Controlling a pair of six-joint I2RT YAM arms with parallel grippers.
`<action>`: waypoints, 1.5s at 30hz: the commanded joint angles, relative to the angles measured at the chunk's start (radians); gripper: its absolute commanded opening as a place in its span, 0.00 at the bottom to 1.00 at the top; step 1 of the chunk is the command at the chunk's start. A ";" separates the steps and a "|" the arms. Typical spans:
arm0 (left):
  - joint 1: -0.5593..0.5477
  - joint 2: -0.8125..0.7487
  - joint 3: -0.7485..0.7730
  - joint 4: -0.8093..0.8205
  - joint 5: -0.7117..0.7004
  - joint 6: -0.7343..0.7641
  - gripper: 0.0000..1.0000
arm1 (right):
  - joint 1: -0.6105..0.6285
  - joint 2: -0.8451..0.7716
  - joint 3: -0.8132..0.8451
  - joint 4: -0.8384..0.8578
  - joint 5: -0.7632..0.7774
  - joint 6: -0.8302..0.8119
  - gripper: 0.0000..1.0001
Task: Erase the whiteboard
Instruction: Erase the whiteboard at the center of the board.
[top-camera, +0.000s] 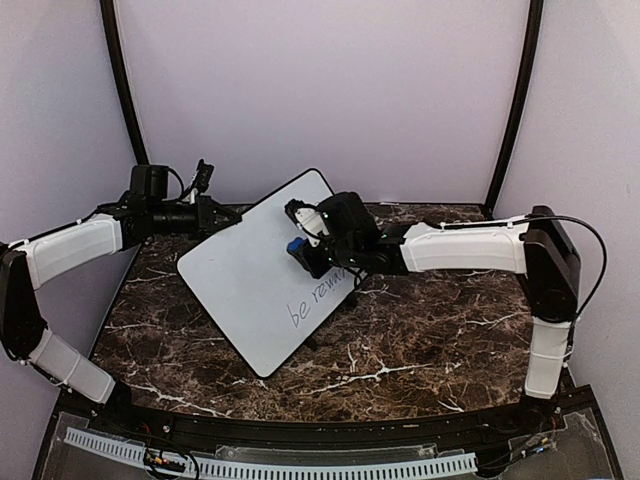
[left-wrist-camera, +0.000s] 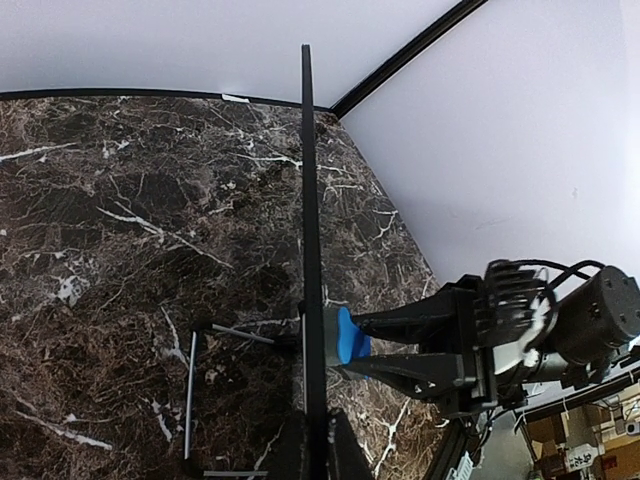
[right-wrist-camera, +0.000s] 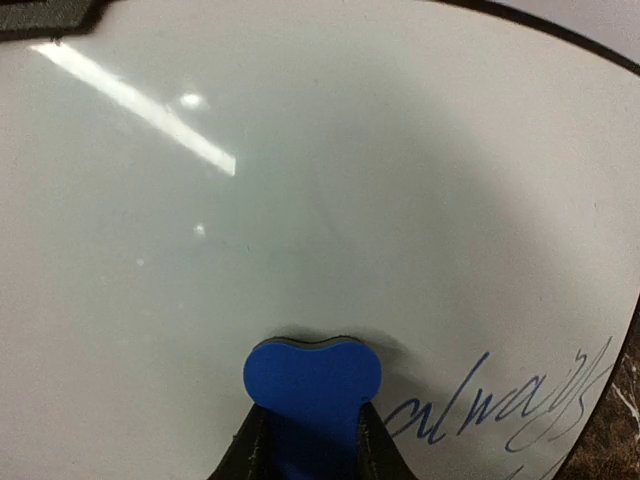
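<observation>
The whiteboard (top-camera: 240, 290) stands tilted on the marble table, its face towards the right arm. Dark handwriting (top-camera: 315, 300) runs along its lower right part. My left gripper (top-camera: 222, 218) is shut on the board's upper left rim. In the left wrist view the board (left-wrist-camera: 312, 250) shows edge-on between my left gripper (left-wrist-camera: 320, 450). My right gripper (top-camera: 300, 250) is shut on a blue eraser (top-camera: 297, 247) pressed flat against the board face. In the right wrist view the eraser (right-wrist-camera: 312, 375) sits on the white surface (right-wrist-camera: 300, 180), just left of the writing (right-wrist-camera: 500, 400).
A thin wire stand (left-wrist-camera: 190, 400) props the board from behind on the marble tabletop (top-camera: 420, 340). White walls with black corner posts (top-camera: 515, 100) close the back and sides. A white slotted strip lies along the near edge.
</observation>
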 joint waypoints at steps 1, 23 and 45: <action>-0.016 -0.020 0.003 0.068 0.072 0.004 0.00 | 0.045 0.096 0.211 -0.026 -0.027 -0.065 0.20; -0.016 -0.028 -0.006 0.091 0.087 -0.013 0.00 | -0.052 0.099 -0.002 0.336 0.037 0.067 0.20; -0.016 -0.028 -0.016 0.119 0.102 -0.032 0.00 | 0.202 0.201 -0.048 0.637 -0.033 0.009 0.20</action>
